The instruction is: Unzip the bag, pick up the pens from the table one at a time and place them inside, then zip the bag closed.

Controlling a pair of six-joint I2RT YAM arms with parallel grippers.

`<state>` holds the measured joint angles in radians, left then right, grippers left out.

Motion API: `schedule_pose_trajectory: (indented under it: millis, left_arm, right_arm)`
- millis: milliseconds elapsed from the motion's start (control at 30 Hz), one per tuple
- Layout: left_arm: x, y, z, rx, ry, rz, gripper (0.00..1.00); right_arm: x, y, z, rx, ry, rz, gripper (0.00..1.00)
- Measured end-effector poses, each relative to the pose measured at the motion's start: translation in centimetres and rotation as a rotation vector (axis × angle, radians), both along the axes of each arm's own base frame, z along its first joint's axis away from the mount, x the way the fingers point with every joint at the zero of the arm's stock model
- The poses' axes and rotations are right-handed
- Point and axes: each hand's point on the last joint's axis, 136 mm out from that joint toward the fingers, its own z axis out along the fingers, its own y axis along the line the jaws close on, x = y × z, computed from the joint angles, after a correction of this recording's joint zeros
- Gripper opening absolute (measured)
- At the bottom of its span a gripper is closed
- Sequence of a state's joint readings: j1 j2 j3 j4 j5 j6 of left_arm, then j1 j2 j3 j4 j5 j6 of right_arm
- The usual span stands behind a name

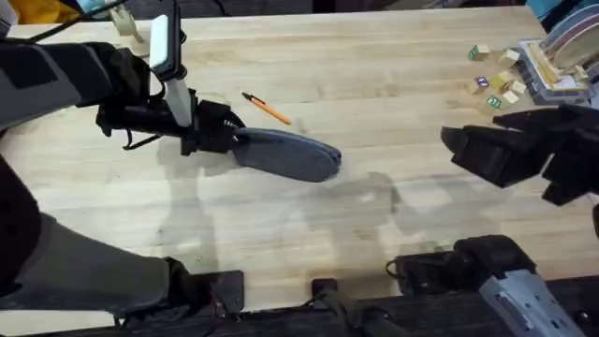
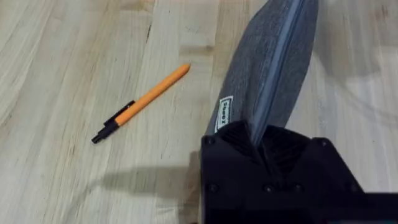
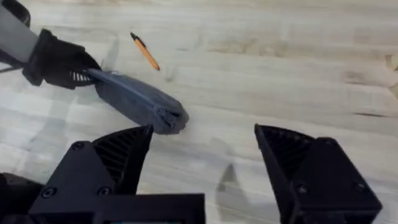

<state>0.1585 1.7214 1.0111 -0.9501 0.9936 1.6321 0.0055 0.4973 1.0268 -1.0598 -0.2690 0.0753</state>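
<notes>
Right gripper (image 3: 202,168): closest to its wrist camera, black fingers spread wide with nothing between them. It hangs above bare table, well apart from the pouch, on the right side in the overhead view (image 1: 510,154).

Left gripper (image 2: 261,155): fingers pinched narrow onto one end of the grey pencil pouch, right on the zip line. Whether they hold the zip pull or only fabric, I cannot tell. In the overhead view (image 1: 220,131) it sits at the pouch's left end.

Grey pencil pouch (image 1: 290,154): held up over the wooden table (image 1: 374,75), left of centre, long axis running away from the left gripper. A small white label (image 2: 222,115) shows just beside the gripped end. The zip (image 2: 283,62) appears closed along the visible length.

Orange pen (image 1: 267,109): black-tipped, lies on the table just beyond the pouch, near but not touching it. No pen is inside the pouch as far as can be seen.

Clutter: small coloured blocks (image 1: 496,82) at the far right corner, well apart from the work.

Stage, as judged: unzipping seems barely begun or not yet begun.

Risk 1: with the free end unheld, a pull along the zip would likely drag the whole pouch instead of opening it.

Risk 2: a moving pouch could knock the pen and roll it away.

Risk 3: a pinch on fabric alone could slip off.
</notes>
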Motion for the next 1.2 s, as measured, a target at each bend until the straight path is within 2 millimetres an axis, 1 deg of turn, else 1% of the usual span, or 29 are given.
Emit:
schedule_pose_trajectory:
  millis: [33,67,133,400,600,800,867,1033,1100,1200]
  left_arm:
    - [0.0,0.0,0.0,0.0,0.0,0.0,0.044]
    - [0.0,0.0,0.0,0.0,0.0,0.0,0.044]
    - [0.0,0.0,0.0,0.0,0.0,0.0,0.044]
    - [0.0,0.0,0.0,0.0,0.0,0.0,0.044]
    - [0.0,0.0,0.0,0.0,0.0,0.0,0.044]
    - [0.0,0.0,0.0,0.0,0.0,0.0,0.044]
    - [0.0,0.0,0.0,0.0,0.0,0.0,0.044]
    - [0.0,0.0,0.0,0.0,0.0,0.0,0.044]
    - [0.0,0.0,0.0,0.0,0.0,0.0,0.044]
    - [0.0,0.0,0.0,0.0,0.0,0.0,0.044]
  right_arm:
    - [-0.1,0.0,-0.2,0.001,0.008,0.002,0.998]
    - [-0.2,0.2,-1.5,0.007,0.049,0.01,0.998]
    - [-0.3,0.4,-2.1,0.015,0.068,0.02,0.998]
    - [-0.6,0.9,-2.3,0.033,0.083,0.044,0.998]
    - [-1.9,1.0,-3.7,0.036,0.164,0.051,0.998]
    - [-1.9,1.0,-4.1,0.036,0.178,0.05,0.998]
    - [-1.8,1.0,-4.7,0.044,0.191,0.043,0.998]
    - [-1.9,1.4,-6.8,0.106,0.276,0.014,0.998]
    - [-1.9,1.9,-6.9,0.146,0.286,0.018,0.998]
    - [-1.5,2.6,-6.1,0.208,0.27,0.028,0.998]
